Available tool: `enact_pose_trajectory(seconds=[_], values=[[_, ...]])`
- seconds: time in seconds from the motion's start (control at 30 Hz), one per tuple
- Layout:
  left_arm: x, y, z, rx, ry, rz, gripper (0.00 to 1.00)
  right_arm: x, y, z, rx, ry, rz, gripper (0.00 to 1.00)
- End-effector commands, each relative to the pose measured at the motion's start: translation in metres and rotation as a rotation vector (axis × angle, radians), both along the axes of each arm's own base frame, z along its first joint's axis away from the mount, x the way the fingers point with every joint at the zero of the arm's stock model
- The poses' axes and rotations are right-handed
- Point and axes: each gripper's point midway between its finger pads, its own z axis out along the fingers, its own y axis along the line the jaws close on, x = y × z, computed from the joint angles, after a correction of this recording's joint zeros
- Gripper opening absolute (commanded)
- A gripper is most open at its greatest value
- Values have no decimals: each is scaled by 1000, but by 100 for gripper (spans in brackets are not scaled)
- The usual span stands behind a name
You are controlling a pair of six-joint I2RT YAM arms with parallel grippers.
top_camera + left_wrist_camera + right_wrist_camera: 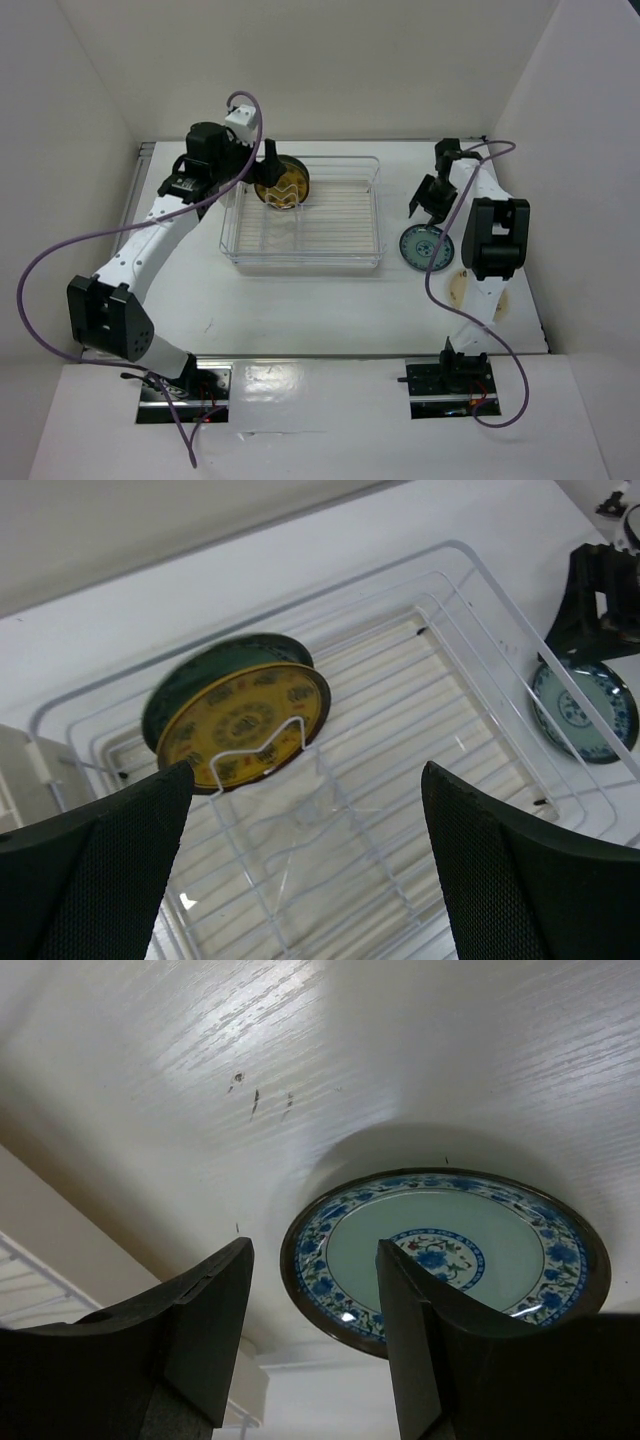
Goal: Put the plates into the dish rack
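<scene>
1. The amber plate [245, 720] stands on its edge in the dish rack [300, 262], in the rack's upper left corner.
2. The blue plate [425, 248] lies flat on the bench [300, 310], just right of the rack.
3. The left hand [305, 770] is wide open near the amber plate, not touching it.
4. The right hand [315, 1250] is open over the blue plate, holding nothing.

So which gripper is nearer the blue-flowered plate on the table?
Right. The right gripper hovers just over the blue-flowered plate; the left gripper is across the dish rack, by the amber plate.
</scene>
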Motion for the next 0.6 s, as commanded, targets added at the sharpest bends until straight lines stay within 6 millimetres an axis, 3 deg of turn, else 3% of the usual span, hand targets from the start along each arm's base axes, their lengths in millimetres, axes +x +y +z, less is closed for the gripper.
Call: enact_pose_trajectory(seconds=[0.0,0.13,0.37,0.47,0.5,0.57], values=[[-9,-14,17,-81,-28,-56,100,1,6,2,3,34,-19,60],[-12,-11,3,-71,-3,-45,100,-5,13,-12,-9,105,-19,60],[-16,-1,-2,-22,-17,-17,100,-11,12,-32,-90,173,-21,60],[-18,3,-8,-5,-12,1,100,-14,14,-38,-102,204,-21,47],[-18,3,-8,-5,-11,1,100,-13,12,-36,-112,205,-32,32],[-20,6,-10,-1,-11,9,100,-18,10,-41,-127,230,-33,19]])
